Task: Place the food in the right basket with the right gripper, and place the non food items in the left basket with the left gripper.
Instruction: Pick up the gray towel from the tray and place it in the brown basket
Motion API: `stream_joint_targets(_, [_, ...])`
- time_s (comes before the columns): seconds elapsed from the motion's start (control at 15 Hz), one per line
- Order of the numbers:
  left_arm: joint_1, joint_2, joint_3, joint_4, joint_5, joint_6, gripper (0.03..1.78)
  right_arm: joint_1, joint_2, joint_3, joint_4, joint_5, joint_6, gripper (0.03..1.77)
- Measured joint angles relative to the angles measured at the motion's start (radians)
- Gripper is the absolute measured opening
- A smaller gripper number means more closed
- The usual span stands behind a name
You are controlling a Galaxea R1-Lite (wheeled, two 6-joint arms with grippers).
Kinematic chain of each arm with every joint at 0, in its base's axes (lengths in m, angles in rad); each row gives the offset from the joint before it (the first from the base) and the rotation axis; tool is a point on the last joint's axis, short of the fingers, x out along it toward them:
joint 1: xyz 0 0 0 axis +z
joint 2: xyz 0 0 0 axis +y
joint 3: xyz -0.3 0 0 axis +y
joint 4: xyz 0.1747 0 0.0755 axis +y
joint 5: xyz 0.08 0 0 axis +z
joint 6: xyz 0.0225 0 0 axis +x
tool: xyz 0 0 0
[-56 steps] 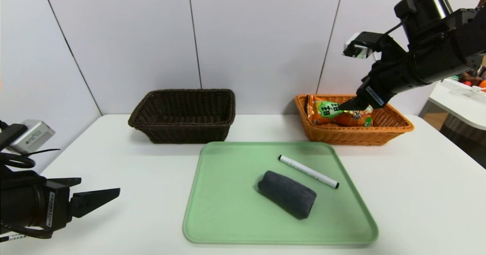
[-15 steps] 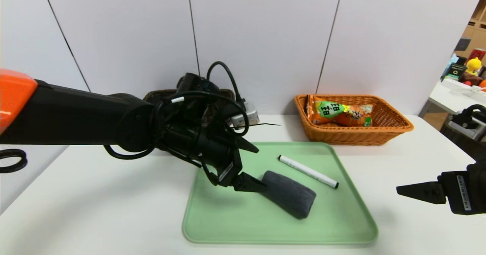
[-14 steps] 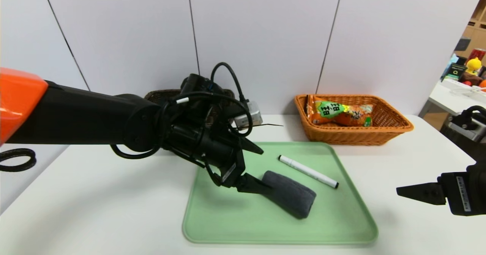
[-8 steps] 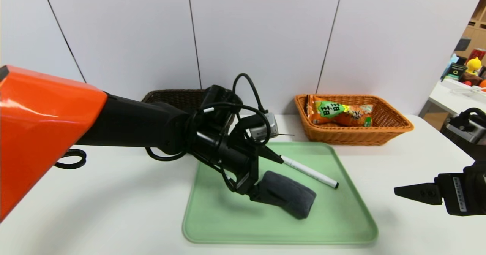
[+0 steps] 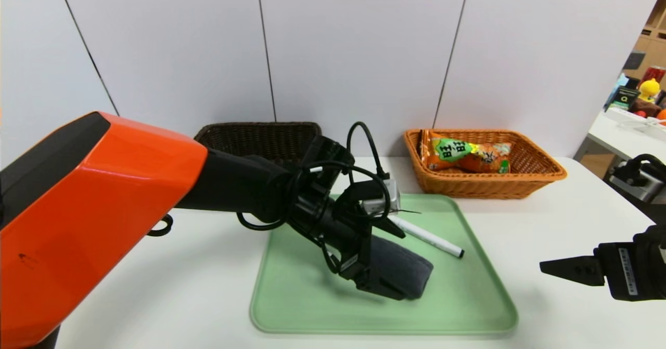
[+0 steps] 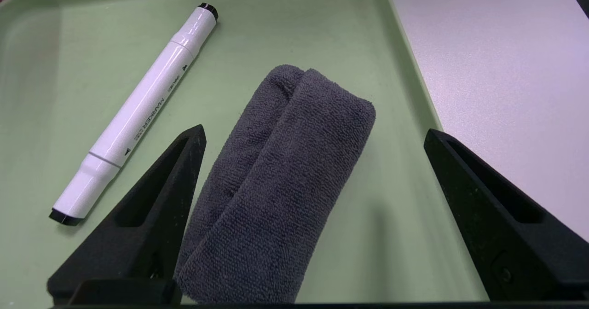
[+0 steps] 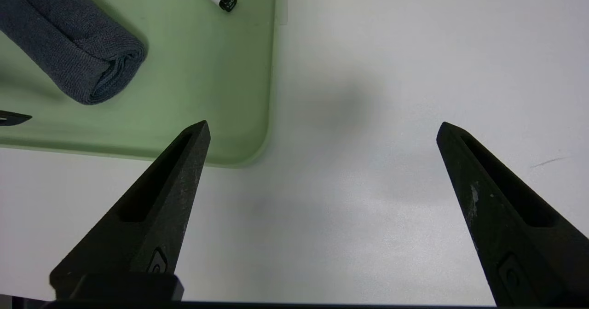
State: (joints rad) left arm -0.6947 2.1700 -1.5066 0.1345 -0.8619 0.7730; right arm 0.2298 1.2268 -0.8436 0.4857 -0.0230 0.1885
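A white bench [image 5: 156, 266] is standing before pale grey wall panels [image 5: 359, 52]. The dark basket [image 5: 250, 138] is sitting at the back left. On the green tray [image 5: 468, 307], the left gripper [image 6: 313, 138] is straddling the cloth [image 6: 280, 171] with jaws spread, beside the marker [image 6: 142, 106]. The snack bag [image 5: 465, 156] is lying in the tan basket [image 5: 541, 175]. The right gripper [image 7: 322, 129] is hovering over bare bench, jaws released.

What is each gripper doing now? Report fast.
Left gripper: open, jaws straddling the dark grey rolled cloth, holding nothing.
Right gripper: open, empty, above the white table.
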Motion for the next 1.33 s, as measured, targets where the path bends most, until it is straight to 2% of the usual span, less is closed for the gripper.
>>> stream_joint_targets(0.8, [-0.013,0.101,-0.047,-0.012,0.001,0.0,1.69,0.0,-0.01,0.012,0.001,0.001,-0.001,1.7])
stream_joint_targets(0.87, [-0.013,0.103,-0.048,-0.012,0.002,-0.002,1.58,0.0,-0.01,0.012,0.001,0.001,-0.001,1.7])
stream_joint_targets(1.07, [-0.014,0.105,-0.053,-0.013,0.002,-0.003,1.1,0.0,-0.011,0.013,0.001,0.001,-0.001,1.7])
stream_joint_targets(1.27, [-0.014,0.104,-0.057,-0.013,0.0,-0.008,0.8,0.0,-0.012,0.013,0.0,0.001,-0.001,1.7])
stream_joint_targets(1.33, [-0.014,0.101,-0.057,-0.012,0.0,-0.012,0.64,0.0,-0.012,0.013,-0.001,0.001,-0.001,1.7])
